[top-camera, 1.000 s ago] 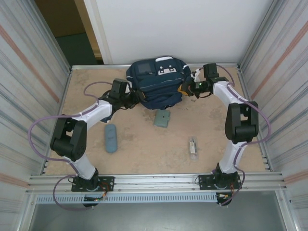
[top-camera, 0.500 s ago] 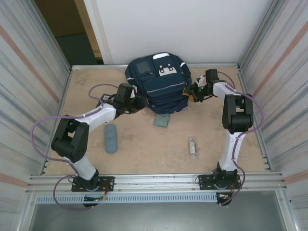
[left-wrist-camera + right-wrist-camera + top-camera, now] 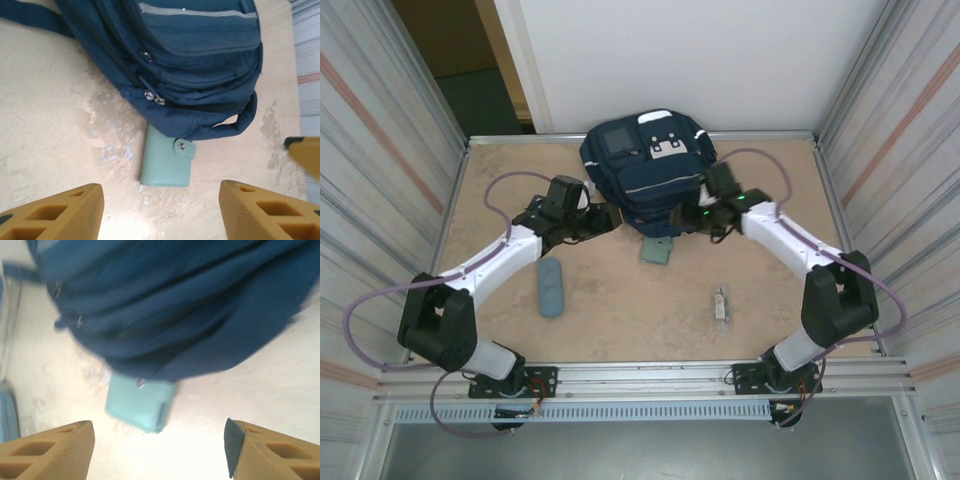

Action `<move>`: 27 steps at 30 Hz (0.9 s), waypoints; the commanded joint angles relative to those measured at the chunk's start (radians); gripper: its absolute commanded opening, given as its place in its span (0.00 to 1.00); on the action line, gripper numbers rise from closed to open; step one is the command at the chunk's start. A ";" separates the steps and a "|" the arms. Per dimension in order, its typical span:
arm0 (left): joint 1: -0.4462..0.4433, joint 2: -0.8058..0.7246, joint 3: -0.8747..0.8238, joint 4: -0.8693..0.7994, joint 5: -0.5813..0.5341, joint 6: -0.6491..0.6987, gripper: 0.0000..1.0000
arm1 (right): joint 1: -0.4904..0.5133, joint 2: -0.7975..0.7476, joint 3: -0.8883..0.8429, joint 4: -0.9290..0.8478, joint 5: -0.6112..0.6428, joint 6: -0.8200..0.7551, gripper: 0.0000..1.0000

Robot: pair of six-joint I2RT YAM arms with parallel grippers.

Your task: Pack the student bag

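Nearest the arm bases, a small pale object [image 3: 721,302] is seen lying on the sandy counter [image 3: 620,330] to the right. A blue oblong case [image 3: 551,287] lies to the left, well apart from it. Farther on, a teal wallet [image 3: 658,247] with a snap tab is laid flat, its far edge against the student bag [image 3: 650,180]. The left fingers [image 3: 65,210] are held spread, with nothing between them, just beside the bag's left flank. The right fingers [image 3: 55,450] are likewise spread and empty at its right flank. The bag itself is found at the counter's far middle, near the back edge.
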 commanded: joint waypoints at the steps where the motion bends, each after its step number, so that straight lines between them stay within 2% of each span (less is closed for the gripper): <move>1: 0.021 -0.065 -0.040 -0.094 -0.085 0.046 0.63 | 0.128 0.073 -0.012 0.008 0.255 0.109 0.73; 7: 0.069 -0.111 -0.059 -0.120 -0.095 0.033 0.64 | 0.221 0.287 0.155 -0.031 0.337 0.114 0.74; 10: 0.073 -0.116 -0.059 -0.126 -0.084 0.040 0.64 | 0.257 0.360 0.215 -0.054 0.423 0.106 0.75; 14: 0.076 -0.121 -0.070 -0.112 -0.087 0.035 0.65 | 0.263 0.413 0.208 -0.094 0.487 0.150 0.74; 21: 0.078 -0.080 -0.054 -0.075 -0.050 0.033 0.65 | 0.236 0.285 -0.014 -0.119 0.508 0.203 0.69; 27: 0.076 0.008 -0.004 -0.052 0.006 0.023 0.65 | 0.118 0.093 -0.259 -0.087 0.407 0.189 0.65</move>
